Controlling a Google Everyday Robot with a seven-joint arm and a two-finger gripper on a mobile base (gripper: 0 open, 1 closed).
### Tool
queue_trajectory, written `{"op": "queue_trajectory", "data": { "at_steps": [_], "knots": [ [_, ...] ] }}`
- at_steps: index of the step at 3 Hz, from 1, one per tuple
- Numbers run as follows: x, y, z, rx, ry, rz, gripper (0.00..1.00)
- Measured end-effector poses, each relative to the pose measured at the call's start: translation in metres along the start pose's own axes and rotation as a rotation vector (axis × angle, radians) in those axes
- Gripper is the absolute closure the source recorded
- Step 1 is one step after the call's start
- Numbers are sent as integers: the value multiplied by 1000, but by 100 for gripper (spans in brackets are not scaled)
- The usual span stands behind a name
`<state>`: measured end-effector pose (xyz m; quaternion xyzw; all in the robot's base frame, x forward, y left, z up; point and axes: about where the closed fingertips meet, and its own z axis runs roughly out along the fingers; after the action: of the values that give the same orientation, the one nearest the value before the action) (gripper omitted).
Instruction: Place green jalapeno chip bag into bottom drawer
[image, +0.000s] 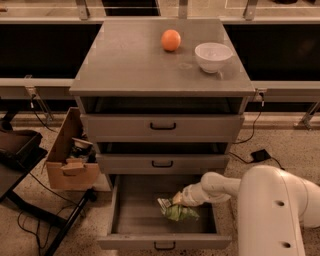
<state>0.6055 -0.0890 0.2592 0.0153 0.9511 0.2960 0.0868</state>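
Nothing is legible, even on the chip bag (178, 212) by the gripper (180, 200) in the bottom drawer (136, 212).

Crinkly green jalapeno chip bag with pale ends (179, 213): low inside the drawer, right of centre, tilted | lowest, largest grey cabinet drawer with small black handle (131, 220): standing open, plain grey interior | gripper (181, 199): inside the drawer, at the bag's upper edge
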Motion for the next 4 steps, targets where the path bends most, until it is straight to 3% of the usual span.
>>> {"op": "queue_trajectory", "data": {
  "at_steps": [1, 4],
  "knots": [
    [24, -14, 26, -22, 20, 39, 82],
    [24, -12, 24, -15, 26, 32, 11]
  ]
}}
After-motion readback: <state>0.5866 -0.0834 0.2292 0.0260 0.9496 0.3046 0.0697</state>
